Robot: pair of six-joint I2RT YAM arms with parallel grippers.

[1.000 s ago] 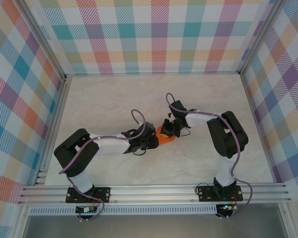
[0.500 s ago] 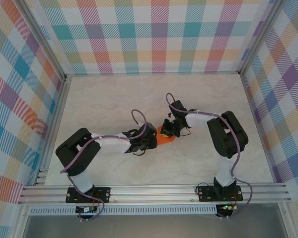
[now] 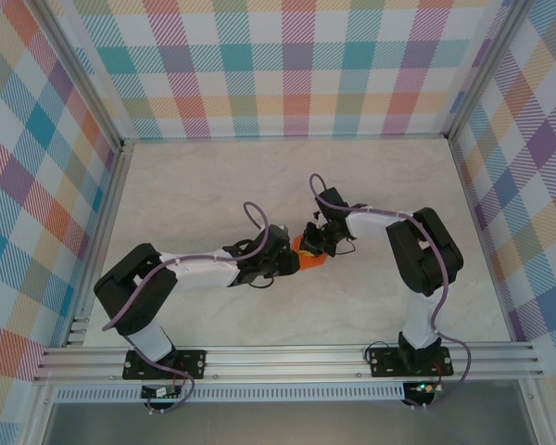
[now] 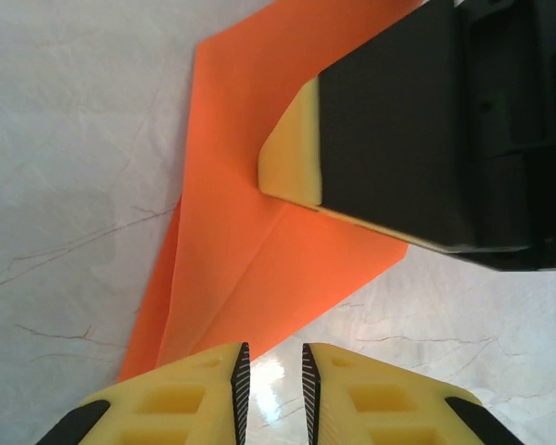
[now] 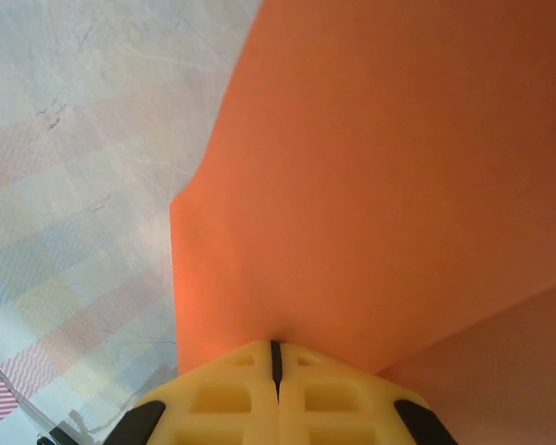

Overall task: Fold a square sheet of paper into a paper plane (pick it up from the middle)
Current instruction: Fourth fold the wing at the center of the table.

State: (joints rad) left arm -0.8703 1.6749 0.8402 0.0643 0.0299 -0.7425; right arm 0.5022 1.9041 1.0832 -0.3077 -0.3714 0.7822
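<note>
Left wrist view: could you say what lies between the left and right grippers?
The folded orange paper lies there on the table, from under the right gripper almost to the left gripper, in the left wrist view.

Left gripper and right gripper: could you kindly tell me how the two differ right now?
The left gripper stands slightly open; the right gripper is shut. The left gripper sits at the orange paper's corner, while the right gripper presses its fingers onto the paper farther in. Both have yellow fingers.
</note>
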